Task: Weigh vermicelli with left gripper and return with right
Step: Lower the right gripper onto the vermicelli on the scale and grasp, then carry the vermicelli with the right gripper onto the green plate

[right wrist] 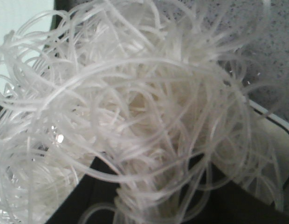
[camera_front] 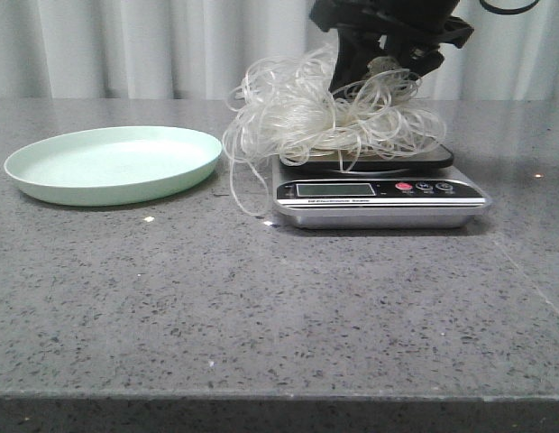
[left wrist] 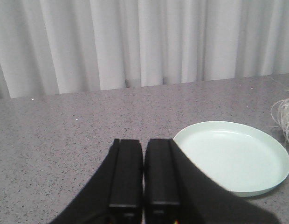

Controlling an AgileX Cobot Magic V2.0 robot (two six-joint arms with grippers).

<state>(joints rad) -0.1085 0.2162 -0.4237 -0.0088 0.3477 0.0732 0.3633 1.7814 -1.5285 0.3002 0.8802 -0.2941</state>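
The vermicelli point(camera_front: 325, 117) is a fluffy tangle of whitish strands piled on the kitchen scale point(camera_front: 379, 191), spilling over its left edge. My right gripper point(camera_front: 374, 83) comes down from above into the top of the tangle. In the right wrist view its dark fingers point(right wrist: 100, 191) stand apart with strands of the vermicelli point(right wrist: 135, 93) between and around them, so the right gripper point(right wrist: 154, 186) looks open. My left gripper point(left wrist: 143, 186) is shut and empty, above bare table left of the pale green plate point(left wrist: 233, 156). It is out of the front view.
The pale green plate point(camera_front: 113, 164) lies empty on the grey speckled table, left of the scale. A few strands point(left wrist: 284, 116) show at the edge of the left wrist view. White curtains hang behind the table.
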